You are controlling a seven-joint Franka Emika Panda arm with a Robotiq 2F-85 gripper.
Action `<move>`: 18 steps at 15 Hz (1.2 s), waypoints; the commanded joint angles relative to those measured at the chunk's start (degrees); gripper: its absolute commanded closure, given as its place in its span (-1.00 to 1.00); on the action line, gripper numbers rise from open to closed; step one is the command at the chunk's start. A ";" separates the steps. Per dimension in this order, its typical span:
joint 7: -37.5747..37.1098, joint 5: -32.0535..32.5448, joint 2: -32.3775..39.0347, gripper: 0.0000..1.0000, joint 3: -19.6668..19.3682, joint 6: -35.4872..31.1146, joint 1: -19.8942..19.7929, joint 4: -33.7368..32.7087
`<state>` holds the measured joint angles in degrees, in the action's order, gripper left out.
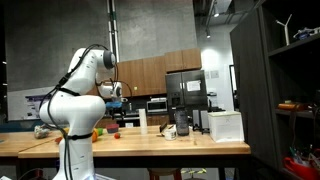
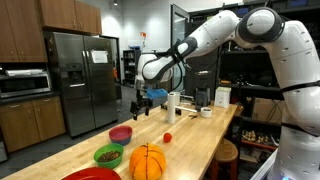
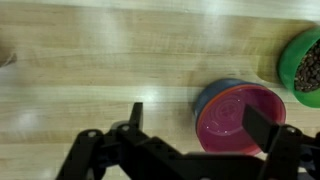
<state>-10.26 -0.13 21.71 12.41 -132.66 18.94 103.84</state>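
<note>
My gripper (image 3: 198, 120) hangs open above the wooden table (image 3: 90, 60), with nothing between its fingers. In the wrist view a pink bowl (image 3: 238, 115) with a blue outside lies below, closer to the right finger (image 3: 262, 125) than to the left one (image 3: 135, 116). A green bowl (image 3: 304, 64) with dark contents sits at the right edge. In an exterior view the gripper (image 2: 140, 110) is well above the table, behind the pink bowl (image 2: 120, 133) and the green bowl (image 2: 108, 155). In an exterior view the gripper (image 1: 116, 102) hangs over the table's left part.
An orange pumpkin-like thing (image 2: 147, 162) and a red dish (image 2: 90, 175) stand at the near end. A small red object (image 2: 167, 137), a white cylinder (image 2: 173, 105) and a white box (image 2: 222, 97) lie farther along. A steel fridge (image 2: 80, 80) stands behind.
</note>
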 commanded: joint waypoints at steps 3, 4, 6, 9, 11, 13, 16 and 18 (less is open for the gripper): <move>-0.04 -0.12 1.22 -1.00 -0.03 0.37 0.23 -2.46; -0.04 -0.13 1.49 -1.00 -0.03 0.41 0.25 -2.89; -0.03 -0.14 1.68 -1.00 -0.03 0.41 0.26 -3.08; -0.03 -0.14 1.71 -1.00 -0.02 0.41 0.26 -3.09; -0.03 -0.15 1.72 -1.00 -0.02 0.41 0.27 -3.09; -0.03 -0.15 1.73 -1.00 -0.01 0.41 0.27 -3.09; -0.03 -0.15 1.75 -1.00 -0.01 0.41 0.27 -3.10; -0.03 -0.15 1.77 -1.00 -0.01 0.41 0.27 -3.11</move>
<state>-10.26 -0.24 23.38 12.55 -132.47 19.03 101.01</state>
